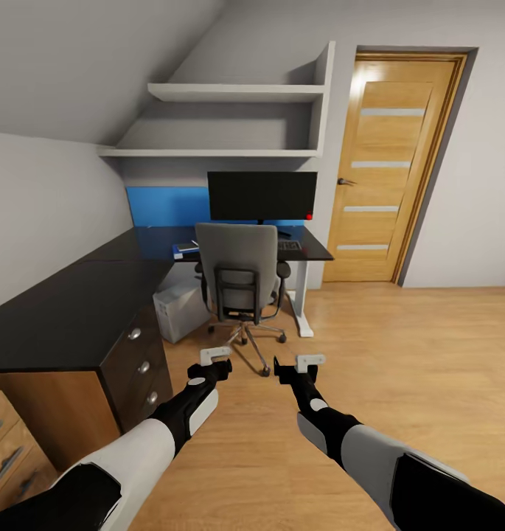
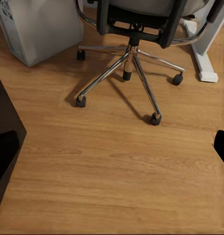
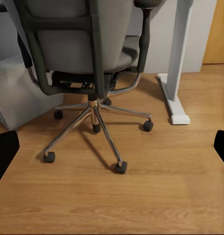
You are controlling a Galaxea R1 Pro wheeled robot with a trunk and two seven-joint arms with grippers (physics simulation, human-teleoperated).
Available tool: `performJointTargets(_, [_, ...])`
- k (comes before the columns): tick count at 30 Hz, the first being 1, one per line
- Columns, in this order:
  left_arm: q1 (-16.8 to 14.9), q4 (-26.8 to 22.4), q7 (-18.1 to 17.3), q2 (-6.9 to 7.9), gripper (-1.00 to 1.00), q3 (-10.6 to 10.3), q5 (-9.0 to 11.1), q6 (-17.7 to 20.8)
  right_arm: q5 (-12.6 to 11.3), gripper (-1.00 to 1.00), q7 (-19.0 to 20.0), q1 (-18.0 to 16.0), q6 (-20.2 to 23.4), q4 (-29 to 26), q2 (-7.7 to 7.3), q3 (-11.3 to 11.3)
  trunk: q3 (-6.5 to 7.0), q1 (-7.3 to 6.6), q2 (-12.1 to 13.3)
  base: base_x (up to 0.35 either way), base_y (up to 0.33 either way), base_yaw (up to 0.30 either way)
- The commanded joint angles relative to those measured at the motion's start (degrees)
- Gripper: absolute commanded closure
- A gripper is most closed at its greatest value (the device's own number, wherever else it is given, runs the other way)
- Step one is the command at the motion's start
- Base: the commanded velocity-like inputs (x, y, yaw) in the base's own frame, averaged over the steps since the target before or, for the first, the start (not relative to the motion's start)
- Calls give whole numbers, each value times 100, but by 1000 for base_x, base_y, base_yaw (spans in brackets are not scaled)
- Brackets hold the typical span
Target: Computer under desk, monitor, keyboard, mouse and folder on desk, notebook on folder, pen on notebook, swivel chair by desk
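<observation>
The grey swivel chair (image 1: pixel 238 276) on its chrome star base faces the glossy black bench (image 1: pixel 97 295). Left tool (image 1: pixel 215 359) and right tool (image 1: pixel 302 364) hover over wood-grain floor (image 1: pixel 399 369), fingers spread, empty.

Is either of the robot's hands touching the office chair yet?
Apart. In the head view, bare wooden floor shows between the chair's wheeled base and both the left gripper and right gripper. Both wrist views also show open floor before the chair.

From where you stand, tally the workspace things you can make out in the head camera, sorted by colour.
Black: 2, the monitor and the desk
Grey or white: 3, the swivel chair, the computer and the keyboard
Blue: 1, the folder
Total: 6
</observation>
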Motion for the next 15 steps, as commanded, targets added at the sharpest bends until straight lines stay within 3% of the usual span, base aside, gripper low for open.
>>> performJointTargets(1, [-6, 2, 42, 0, -100, -38, 33, -3, -21, -100, -44, -4, -11, -7, -2, 49, 13, -27, 39, -339, -171, 0])
performJointTargets(8, [-5, 1, 37, 0, -100, -42, 33, 1, -17, -100, -42, -4, -25, 0, -10, 49, 139, -180, 319, -319, -169, 0])
performJointTargets(15, [-5, 52, 34, 0, -100, -11, 50, -2, -26, -100, -44, -4, -26, 82, -31, 41, 264, -334, 600, -87, -49, 0])
